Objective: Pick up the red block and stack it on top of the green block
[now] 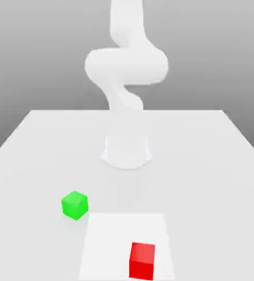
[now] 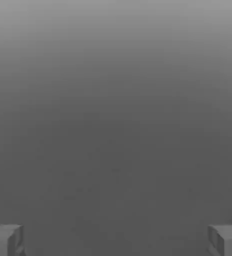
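The red block (image 1: pixel 142 261) sits on the white square (image 1: pixel 104 247) on the tabletop (image 1: pixel 30 181), at about six o'clock from the arm's base (image 1: pixel 127 153) in the exterior view; the tool (image 2: pixel 116 241) is spread wide, empty. The coming reach likely heads that way.

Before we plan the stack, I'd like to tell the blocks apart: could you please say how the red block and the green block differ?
The red block is red, while the green block is green. The red block sits on the pale square patch; the green block sits beside it on the table. The red block is nearer the exterior view's camera than the green block. Both are plain, single-coloured blocks.
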Controlling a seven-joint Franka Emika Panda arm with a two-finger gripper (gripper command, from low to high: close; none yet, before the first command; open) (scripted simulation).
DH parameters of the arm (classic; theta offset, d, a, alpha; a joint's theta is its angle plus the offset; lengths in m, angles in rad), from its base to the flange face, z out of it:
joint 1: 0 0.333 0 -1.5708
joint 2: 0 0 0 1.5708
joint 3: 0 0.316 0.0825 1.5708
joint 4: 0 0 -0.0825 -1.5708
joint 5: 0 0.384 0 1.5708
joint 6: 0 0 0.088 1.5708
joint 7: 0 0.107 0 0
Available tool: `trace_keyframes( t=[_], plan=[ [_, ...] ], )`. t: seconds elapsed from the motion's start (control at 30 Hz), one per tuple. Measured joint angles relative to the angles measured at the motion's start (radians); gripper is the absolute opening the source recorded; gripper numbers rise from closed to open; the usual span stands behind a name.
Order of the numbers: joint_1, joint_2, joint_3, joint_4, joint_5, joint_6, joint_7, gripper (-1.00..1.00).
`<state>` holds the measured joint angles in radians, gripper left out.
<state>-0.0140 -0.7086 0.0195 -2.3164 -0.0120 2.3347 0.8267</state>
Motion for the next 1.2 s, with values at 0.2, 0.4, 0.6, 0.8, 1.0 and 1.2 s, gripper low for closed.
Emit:
trace_keyframes(
  t=[0.2,0.4,0.6,0.8,1.0,1.2],
  plan=[
    [-0.027,0.224,0.040,-0.040,-0.033,0.085,0.068,0.00],
    [-0.045,0.442,0.069,-0.079,-0.061,0.167,0.131,0.00],
    [-0.048,0.659,0.083,-0.118,-0.075,0.250,0.184,0.00],
    [-0.039,0.873,0.091,-0.158,-0.050,0.335,0.209,0.00],
    [-0.014,1.082,0.061,-0.139,-0.083,0.492,0.242,-1.00],
    [-0.012,1.097,0.058,-0.137,-0.087,0.505,0.246,-1.00]
  ],
)
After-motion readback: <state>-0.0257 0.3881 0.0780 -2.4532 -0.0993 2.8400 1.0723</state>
